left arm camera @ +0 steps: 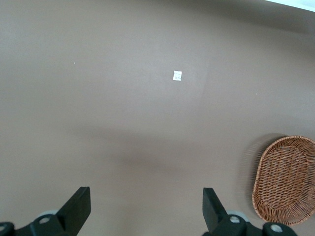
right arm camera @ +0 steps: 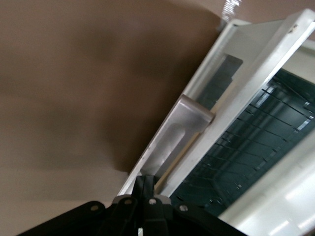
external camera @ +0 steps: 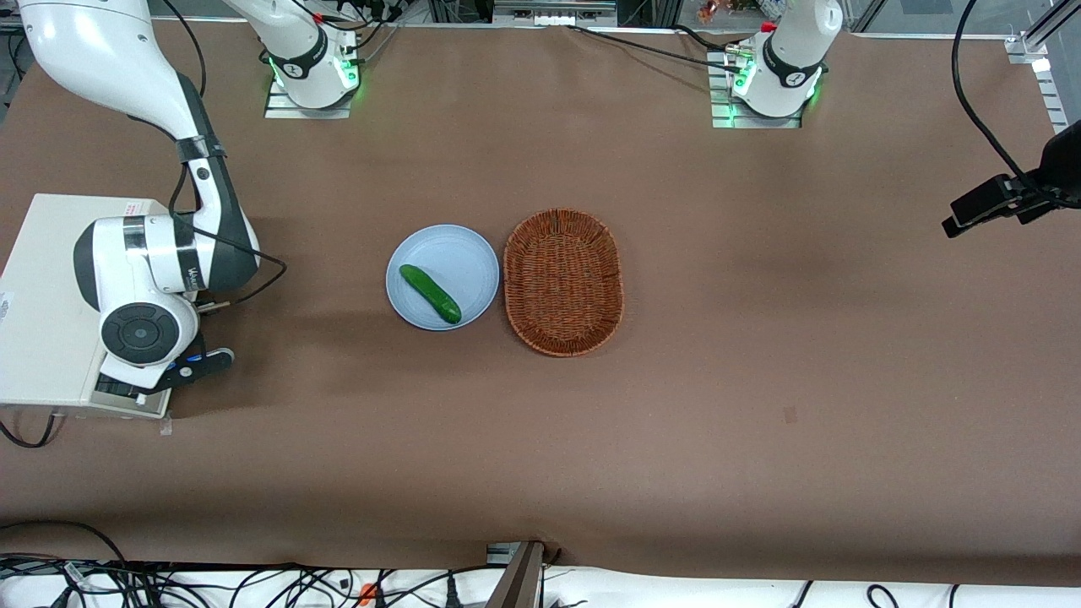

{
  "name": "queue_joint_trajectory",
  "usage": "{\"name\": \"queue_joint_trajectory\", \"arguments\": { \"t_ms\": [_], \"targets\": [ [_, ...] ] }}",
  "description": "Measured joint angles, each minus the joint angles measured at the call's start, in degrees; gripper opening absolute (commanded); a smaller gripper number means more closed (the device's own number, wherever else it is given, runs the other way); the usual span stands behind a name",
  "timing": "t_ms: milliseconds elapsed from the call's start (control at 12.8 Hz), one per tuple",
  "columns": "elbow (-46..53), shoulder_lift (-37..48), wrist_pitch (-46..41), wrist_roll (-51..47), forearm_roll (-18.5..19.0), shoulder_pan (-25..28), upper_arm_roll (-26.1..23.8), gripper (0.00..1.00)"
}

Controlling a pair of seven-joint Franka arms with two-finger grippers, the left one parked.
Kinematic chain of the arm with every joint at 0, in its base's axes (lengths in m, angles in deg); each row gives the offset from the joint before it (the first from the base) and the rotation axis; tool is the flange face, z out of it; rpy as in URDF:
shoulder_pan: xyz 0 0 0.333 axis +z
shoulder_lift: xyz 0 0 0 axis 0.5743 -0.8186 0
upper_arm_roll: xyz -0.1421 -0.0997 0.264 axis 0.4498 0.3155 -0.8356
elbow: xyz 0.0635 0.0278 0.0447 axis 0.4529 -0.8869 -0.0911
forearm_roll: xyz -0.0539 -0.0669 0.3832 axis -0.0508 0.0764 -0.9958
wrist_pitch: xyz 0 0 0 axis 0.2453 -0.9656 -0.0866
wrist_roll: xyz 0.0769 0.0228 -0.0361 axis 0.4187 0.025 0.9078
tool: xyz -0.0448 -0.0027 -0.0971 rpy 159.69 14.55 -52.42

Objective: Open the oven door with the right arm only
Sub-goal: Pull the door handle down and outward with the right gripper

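The cream-white toaster oven stands at the working arm's end of the table. The right arm reaches over it, wrist end cap above the oven's front. In the front view the finger tips are hidden under the wrist. In the right wrist view my gripper has its two fingers pressed together, tips right against the silver bar handle of the oven door. The door's silver frame and dark glass show, with wire rack lines in the glass. I cannot tell how far the door stands open.
A light blue plate with a green cucumber lies mid-table, beside a brown wicker basket, which also shows in the left wrist view. Brown table cover lies under everything.
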Motion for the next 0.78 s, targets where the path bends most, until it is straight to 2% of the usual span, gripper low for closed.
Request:
{"name": "queue_joint_trajectory", "arguments": {
  "t_ms": [312,781],
  "targets": [
    [0.6,-2.2,2.5,-0.5,-6.7,-0.2,-0.4,0.00],
    [1.3,-6.3,6.1,-1.0,-13.6,-1.9,-1.5,0.00]
  ]
}}
